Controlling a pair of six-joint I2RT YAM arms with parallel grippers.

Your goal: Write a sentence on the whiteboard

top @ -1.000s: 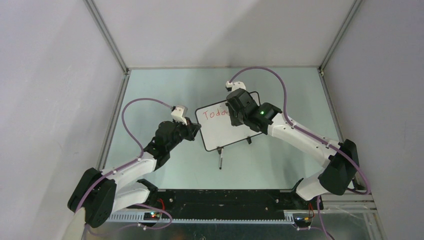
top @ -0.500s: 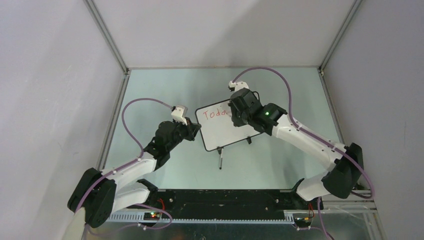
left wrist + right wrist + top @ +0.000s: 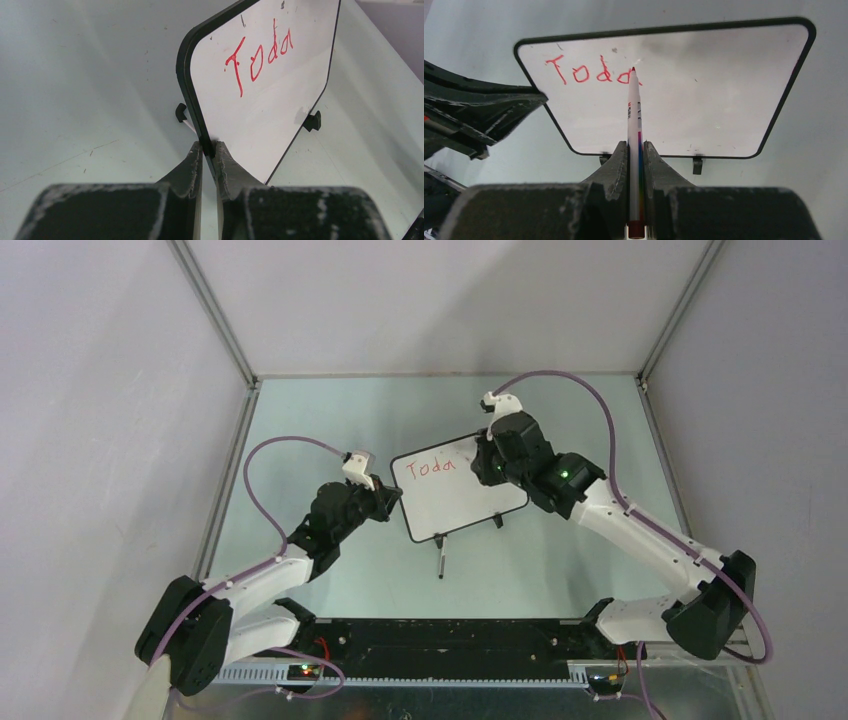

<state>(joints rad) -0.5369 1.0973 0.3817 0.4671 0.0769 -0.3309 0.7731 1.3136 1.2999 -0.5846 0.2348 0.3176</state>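
Observation:
The whiteboard stands mid-table on two black feet, white face and black frame. Red letters "Toda" run along its top left; they also show in the left wrist view and the right wrist view. My left gripper is shut on the whiteboard's left edge. My right gripper is shut on a white marker with a red tip, which is lifted off the whiteboard. My right gripper is at the board's upper right.
A small dark pen-like object lies on the pale green table in front of the board. Metal rails and grey walls enclose the table on three sides.
My right arm has swung to the right and uncovered the board's top line; "Toda" now shows whole. The left arm and the board have not moved.

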